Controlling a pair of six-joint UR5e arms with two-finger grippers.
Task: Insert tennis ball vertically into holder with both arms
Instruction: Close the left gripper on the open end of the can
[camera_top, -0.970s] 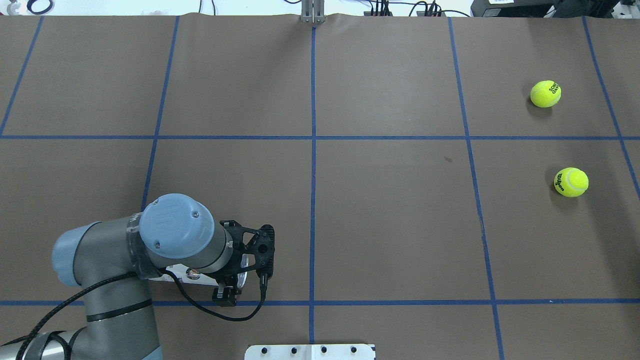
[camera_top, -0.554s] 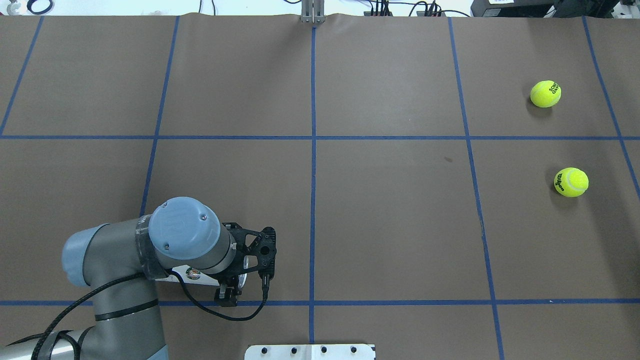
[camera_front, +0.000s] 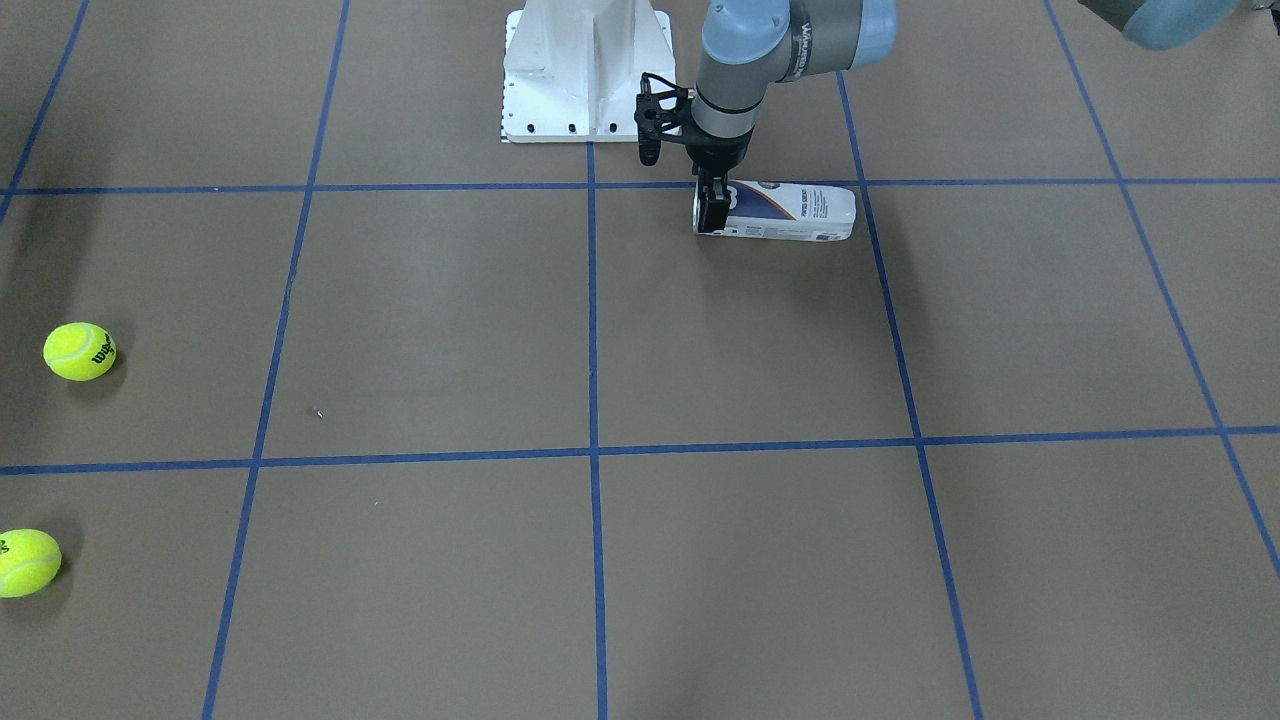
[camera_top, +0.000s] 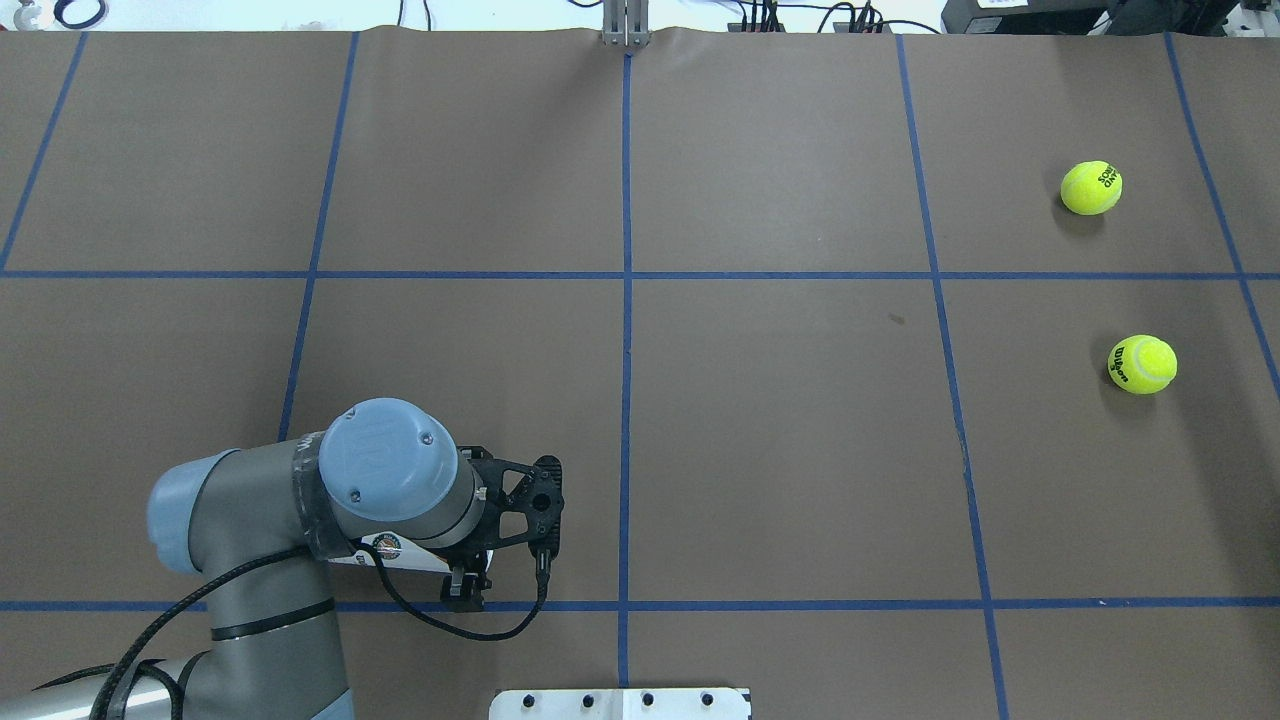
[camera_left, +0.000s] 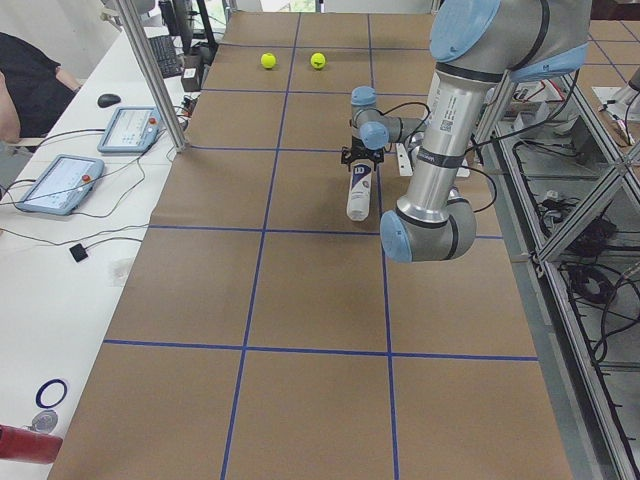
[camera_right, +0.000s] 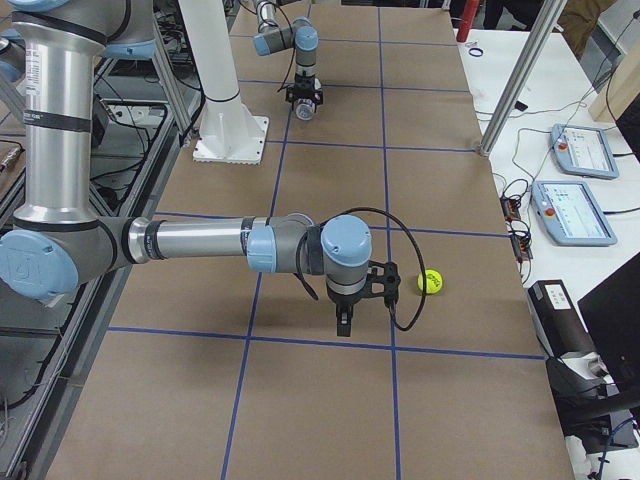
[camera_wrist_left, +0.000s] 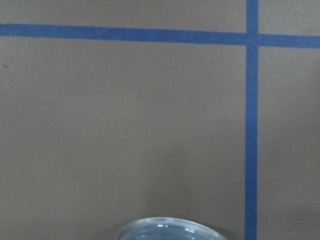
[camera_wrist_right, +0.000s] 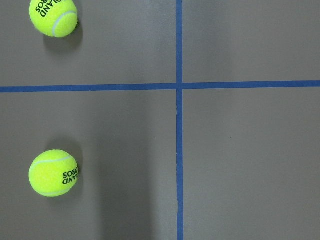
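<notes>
Brown paper table cover, ruled into squares with blue tape; bears every entry below.

1. Tennis-ball can. Left of centre, close to my base, just beyond a tape line. Clear plastic under a navy-and-white label. It lies on its side, mouth toward the table's middle. Handling, my estimate: light, thin-walled and smooth, so it may slip; round, so it may roll. The wall should flex and go oval if squeezed hard at the open end, and be stiffer toward the closed bottom. Best hold for standing it up: the wall near the mouth, light pressure, opening left free for a ball.

2. Left pincer. Pointing down at the can's mouth end and, by my reading, open around the rim wall. The left wrist view shows only the clear rim at its lower edge, no fingers.

3. White pedestal base. Centre, at my edge of the table.

4. Far tennis ball and near tennis ball. Right side, well apart from the can. Yellow felt; I expect them to be springy, grippy and quick to roll.

5. Right pincer. Hangs above the paper on the balls' side. I cannot tell whether it is released or clenched.
</notes>
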